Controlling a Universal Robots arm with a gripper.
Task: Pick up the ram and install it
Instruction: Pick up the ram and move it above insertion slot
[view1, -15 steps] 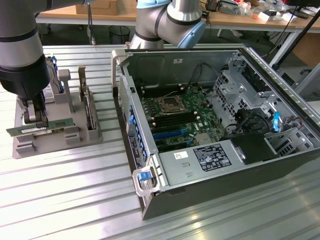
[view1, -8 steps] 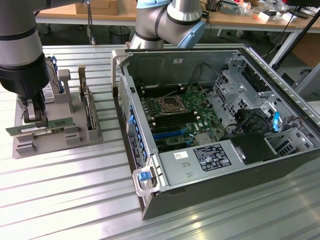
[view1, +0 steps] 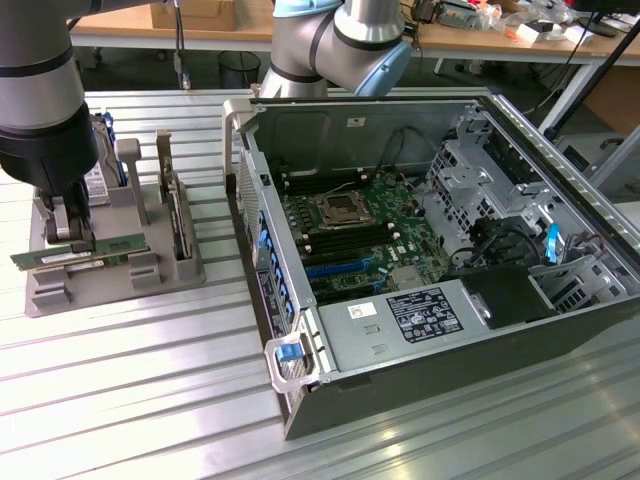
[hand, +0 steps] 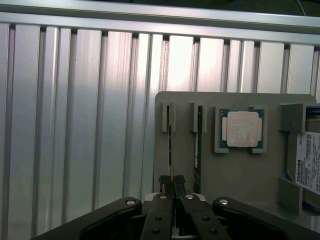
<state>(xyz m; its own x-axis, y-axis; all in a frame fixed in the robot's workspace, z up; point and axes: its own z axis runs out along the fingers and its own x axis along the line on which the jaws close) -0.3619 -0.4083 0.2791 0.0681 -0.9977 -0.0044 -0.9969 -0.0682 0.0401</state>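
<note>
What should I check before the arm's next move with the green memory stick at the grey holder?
1. Gripper shut on the long, thin green ram stick: ok, the fingers pinch its edge.
2. Grip near the stick's mid-length: ok.
3. Second green ram stick apart from the fingers: ok, it stands beside them in its own slot.
4. Held stick free of the grey plastic holder: cannot tell.
5. Grey metal computer case open, green motherboard exposed: ok.
6. Latches of the black memory slots open: cannot tell.
</note>
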